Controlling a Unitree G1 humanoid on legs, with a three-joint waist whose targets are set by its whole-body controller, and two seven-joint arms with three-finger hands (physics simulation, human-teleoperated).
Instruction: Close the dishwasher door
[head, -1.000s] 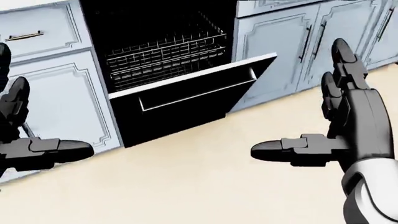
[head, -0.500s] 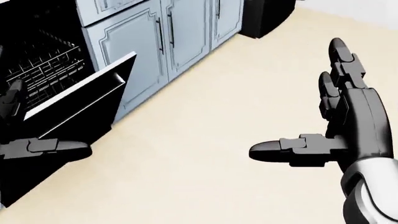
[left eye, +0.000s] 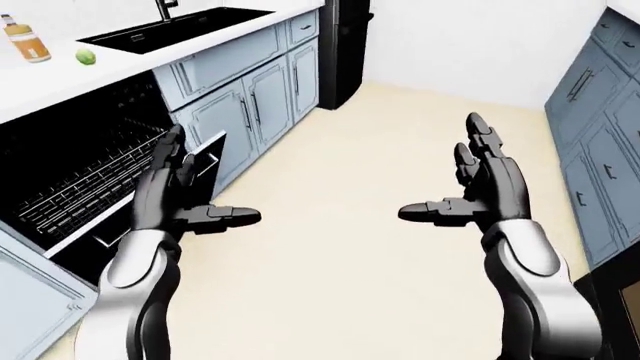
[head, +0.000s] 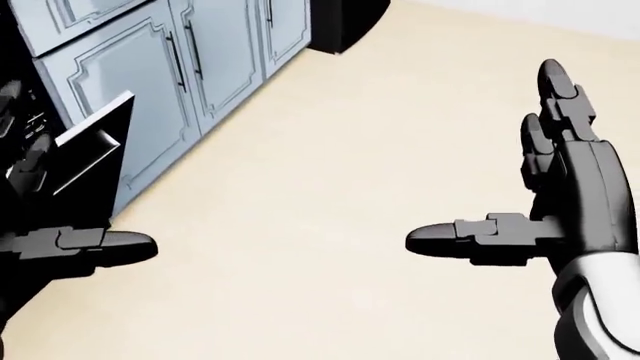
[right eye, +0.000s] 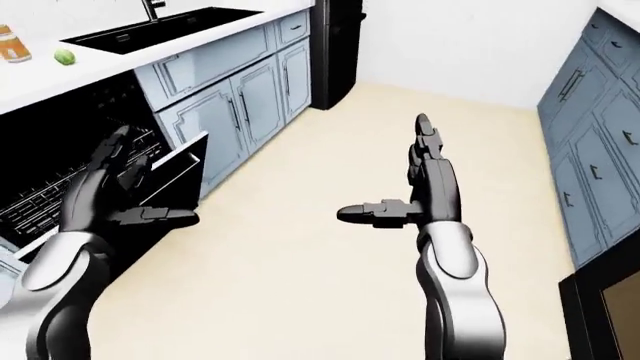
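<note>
The dishwasher stands open at the left of the left-eye view, with its wire rack (left eye: 75, 184) showing inside the dark cavity. Its black door (left eye: 212, 154) is tipped partway out, handle side facing the floor. My left hand (left eye: 205, 184) hovers open just in front of the door's upper edge, fingers spread and thumb pointing right; I cannot tell whether it touches the door. My right hand (left eye: 445, 169) is open too, held over the bare floor far to the right of the door. In the head view only the door's corner (head: 100, 150) shows at the left edge.
Blue lower cabinets (left eye: 250, 112) run along the left under a white counter with a black sink (left eye: 175, 30), a bottle (left eye: 25, 41) and a green fruit (left eye: 86, 55). A black fridge (left eye: 345, 49) stands at the far end. More blue cabinets (left eye: 600, 127) line the right.
The whole picture has shifted: the camera turned right, so the dishwasher slid from the head view's middle to its left edge. Both hands keep the same open pose.
</note>
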